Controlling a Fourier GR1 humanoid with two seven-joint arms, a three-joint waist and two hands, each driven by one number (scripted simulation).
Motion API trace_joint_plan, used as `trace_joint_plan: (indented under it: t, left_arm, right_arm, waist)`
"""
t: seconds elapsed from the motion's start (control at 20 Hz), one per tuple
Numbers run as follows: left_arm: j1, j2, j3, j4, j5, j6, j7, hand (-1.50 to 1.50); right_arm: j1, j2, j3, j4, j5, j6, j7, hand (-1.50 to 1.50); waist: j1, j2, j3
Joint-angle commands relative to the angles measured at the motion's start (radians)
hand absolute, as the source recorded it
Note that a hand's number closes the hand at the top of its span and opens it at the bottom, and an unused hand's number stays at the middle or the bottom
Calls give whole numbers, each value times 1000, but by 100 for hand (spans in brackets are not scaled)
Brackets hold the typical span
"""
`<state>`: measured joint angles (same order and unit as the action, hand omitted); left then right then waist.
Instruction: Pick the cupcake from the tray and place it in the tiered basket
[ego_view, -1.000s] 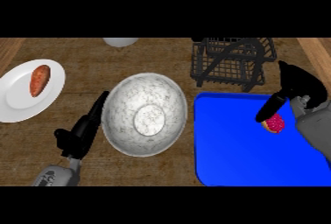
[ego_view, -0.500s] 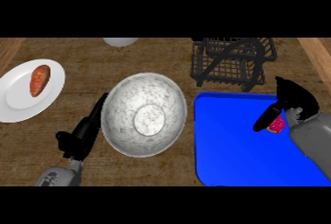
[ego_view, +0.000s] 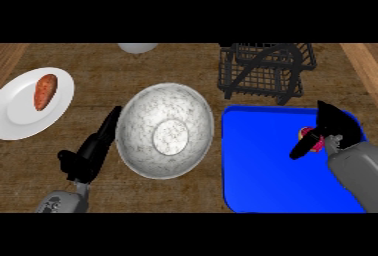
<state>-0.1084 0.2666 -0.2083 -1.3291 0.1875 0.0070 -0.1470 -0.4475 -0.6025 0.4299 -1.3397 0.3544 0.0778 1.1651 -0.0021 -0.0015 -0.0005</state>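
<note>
While right hand (ego_view: 336, 122) moves, still open, into place over the cupcake (ego_view: 308, 136), it sits at the right side of the blue tray (ego_view: 258, 165); not lifted yet.
Risk: cupcake slips from the pinch, or clips the tiered basket (ego_view: 264, 62) wires going in. Cupcake mostly hidden, pink part shows toward the metal bowl (ego_view: 166, 131); long axis can't tell. Left hand (ego_view: 92, 150) open, resting beside bowl.
</note>
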Motion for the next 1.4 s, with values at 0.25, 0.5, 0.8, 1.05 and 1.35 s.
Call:
trace_joint_plan:
  t: [0.25, 0.5, 0.8, 1.05, 1.35]
  left_arm:
    - [-34, -60, -9, -31, -46, 33, 81, 0]
    - [10, -17, 54, 39, -38, -44, -39, 0]
    - [9, -33, 53, -71, -56, -25, 56, 0]
    - [-7, -104, 54, 11, -115, -17, 11, 0]
    - [55, -107, 78, -39, -123, -60, 2, 0]
  right_arm:
    - [48, 71, -88, 59, 60, 17, 52, -150]
    - [148, 81, -103, -23, 107, 16, 44, -150]
    - [100, 143, -175, 168, 226, -166, -259, 150]
    - [69, 196, -210, 143, 303, -107, -238, 150]
    - [112, 248, -231, 85, 403, -112, -213, 150]
  waist:
    - [1, 1, 0]
    - [-4, 0, 0]
    - [9, 2, 1]
    - [4, 2, 0]
    - [4, 1, 0]
